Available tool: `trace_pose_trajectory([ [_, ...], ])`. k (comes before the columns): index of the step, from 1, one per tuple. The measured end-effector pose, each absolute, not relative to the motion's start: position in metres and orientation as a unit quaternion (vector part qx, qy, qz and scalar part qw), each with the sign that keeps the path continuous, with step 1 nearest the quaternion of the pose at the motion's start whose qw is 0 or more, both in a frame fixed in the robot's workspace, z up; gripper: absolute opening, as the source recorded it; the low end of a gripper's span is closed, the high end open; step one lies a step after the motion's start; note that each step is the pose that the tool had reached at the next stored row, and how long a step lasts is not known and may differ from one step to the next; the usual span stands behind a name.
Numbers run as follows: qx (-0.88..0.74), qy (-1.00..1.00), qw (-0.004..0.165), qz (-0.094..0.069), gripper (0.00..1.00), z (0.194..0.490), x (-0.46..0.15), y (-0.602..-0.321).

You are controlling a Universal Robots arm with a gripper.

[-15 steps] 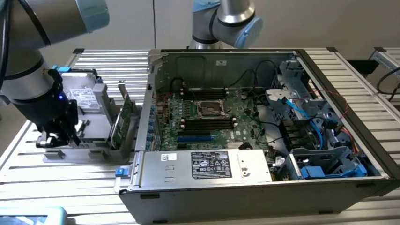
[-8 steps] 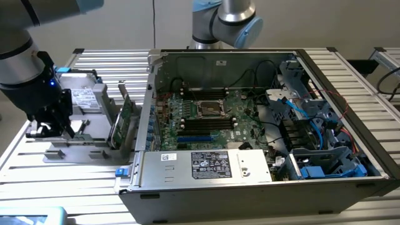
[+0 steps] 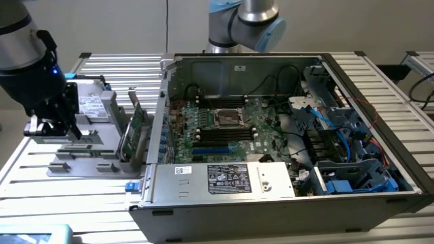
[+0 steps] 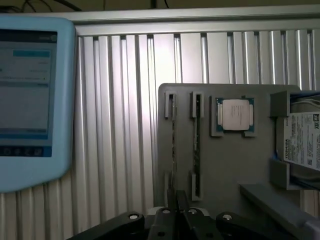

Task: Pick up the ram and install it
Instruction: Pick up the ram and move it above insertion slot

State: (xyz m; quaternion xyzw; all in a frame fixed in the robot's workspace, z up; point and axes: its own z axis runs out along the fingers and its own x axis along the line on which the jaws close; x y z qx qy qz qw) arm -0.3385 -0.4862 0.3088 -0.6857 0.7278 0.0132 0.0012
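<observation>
Gripper (image 3: 68, 133): hangs just above the gray tray (image 3: 74, 170), at the exterior view's left.
Tray: lies on the slatted table (image 3: 40, 203), beside the open computer case (image 3: 271, 216).
Green card (image 3: 135, 129): stands up at the tray's edge, near the case.
Jaws: in the wrist view the gripper (image 4: 177, 207) is pinched tight.
Ram (image 4: 173, 145): held on its thin edge above the tray (image 4: 235, 165), in the fingertips.
Second ram (image 4: 197, 145): in a tray slot.
Processor chip (image 4: 235, 114): just beside the second ram.
</observation>
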Motion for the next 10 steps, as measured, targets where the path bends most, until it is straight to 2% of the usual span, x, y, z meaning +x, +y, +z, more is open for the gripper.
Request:
trace_pose_trajectory([
  [10, -0.686, 0.728, 0.0, 0.012, 0.12, 0.339, -0.316, -0.488],
])
